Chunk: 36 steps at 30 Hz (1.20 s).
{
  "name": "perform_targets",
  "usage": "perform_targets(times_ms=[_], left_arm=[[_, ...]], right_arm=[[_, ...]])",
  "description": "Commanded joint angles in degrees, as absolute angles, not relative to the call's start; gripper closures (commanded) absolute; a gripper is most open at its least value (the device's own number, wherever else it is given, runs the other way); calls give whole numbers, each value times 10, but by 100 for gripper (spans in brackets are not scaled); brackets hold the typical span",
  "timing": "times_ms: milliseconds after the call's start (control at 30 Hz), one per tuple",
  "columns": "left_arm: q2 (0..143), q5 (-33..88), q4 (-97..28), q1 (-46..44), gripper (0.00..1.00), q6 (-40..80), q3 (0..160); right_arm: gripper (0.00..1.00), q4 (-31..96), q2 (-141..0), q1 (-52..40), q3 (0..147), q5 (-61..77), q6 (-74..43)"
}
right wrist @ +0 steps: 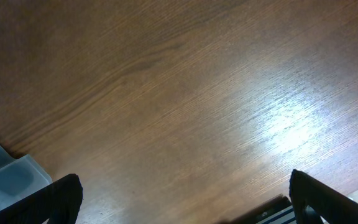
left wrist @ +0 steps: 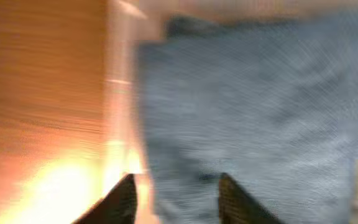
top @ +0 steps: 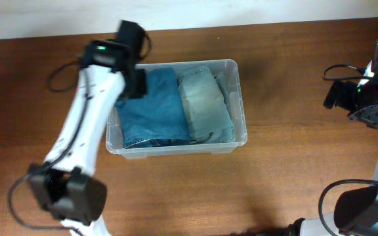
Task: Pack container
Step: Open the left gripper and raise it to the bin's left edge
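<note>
The container [top: 176, 149] is a clear plastic bin in the middle of the brown table. In it lie dark blue folded jeans [top: 153, 108] on the left and light washed jeans [top: 204, 101] on the right. My left gripper [top: 133, 82] hovers over the bin's back left corner. In the blurred left wrist view its fingers [left wrist: 176, 199] are apart, straddling the edge of the dark jeans [left wrist: 253, 106] by the bin wall [left wrist: 120, 93], with nothing held. My right gripper [top: 333, 97] is wide open [right wrist: 185, 199] over bare table, right of the bin, whose corner [right wrist: 5, 177] shows at lower left.
The wooden table [top: 294, 170] surrounds the bin. A pale wall runs along the table's far edge [top: 241, 13]. The arm bases [top: 71, 196] stand at the front left and the front right [top: 366, 210]. A striped dark edge [right wrist: 272, 211] shows at the bottom of the right wrist view.
</note>
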<state>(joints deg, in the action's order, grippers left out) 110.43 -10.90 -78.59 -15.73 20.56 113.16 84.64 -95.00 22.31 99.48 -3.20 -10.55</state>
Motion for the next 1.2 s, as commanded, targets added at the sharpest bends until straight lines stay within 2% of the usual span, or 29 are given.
perform_targets(times_ms=[0,233,1167], left_arm=[[1073,-164,-812,-105,1,205,1142],[1075,-163,-838,-55,1,205,1142],[1075,-163,-838,-56,1,205,1142]], right_arm=[[2,846,-950,226,999,-37,-107],[2,846,-950,226,999,-37,-107],[2,846,-952,226,998,-37,-107]])
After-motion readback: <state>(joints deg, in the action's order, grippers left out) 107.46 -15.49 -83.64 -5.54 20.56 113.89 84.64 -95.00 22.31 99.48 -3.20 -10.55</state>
